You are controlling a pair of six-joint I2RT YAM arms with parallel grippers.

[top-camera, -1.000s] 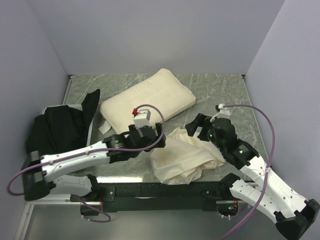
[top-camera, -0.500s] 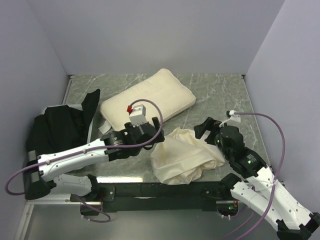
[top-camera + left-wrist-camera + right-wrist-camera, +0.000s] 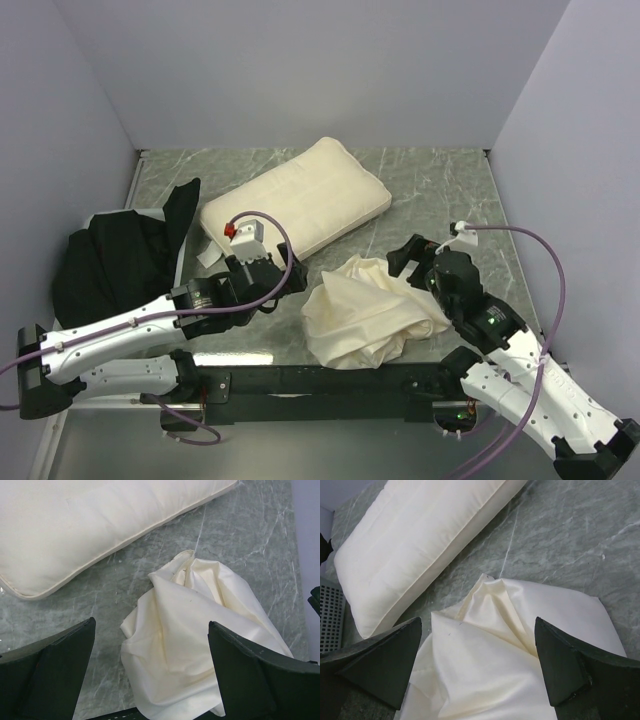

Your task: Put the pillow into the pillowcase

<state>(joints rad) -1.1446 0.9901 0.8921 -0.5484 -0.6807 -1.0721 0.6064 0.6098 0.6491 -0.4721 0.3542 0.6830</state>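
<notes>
Grey-green marbled table [image 3: 440, 190] fills a booth with plain pale walls, and judging by how things lie, the job has barely begun. The left gripper [image 3: 287, 272] hovers with its jaws spread wide and nothing between them. The right gripper [image 3: 410, 256] is likewise parted and empty.

The pillowcase [image 3: 365, 310] sits crumpled in a loose heap between the two grippers, to the right of the left one and to the left of the right one. Through both wrist cameras it shows below and just ahead of the spread fingers, and neither gripper touches it. Its mouth cannot be made out among the folds.

The pillow [image 3: 300, 205] lies flat on the table beyond both grippers, towards the back wall, apart from the pillowcase and wholly outside it. A black cloth heap [image 3: 115, 255] sits off to the left of the left gripper, clear of the work.

Nothing of the insertion looks done. What remains, as I judge it, is to find and hold open the pillowcase's mouth, bring the pillow to it, and draw the fabric over the full length.
</notes>
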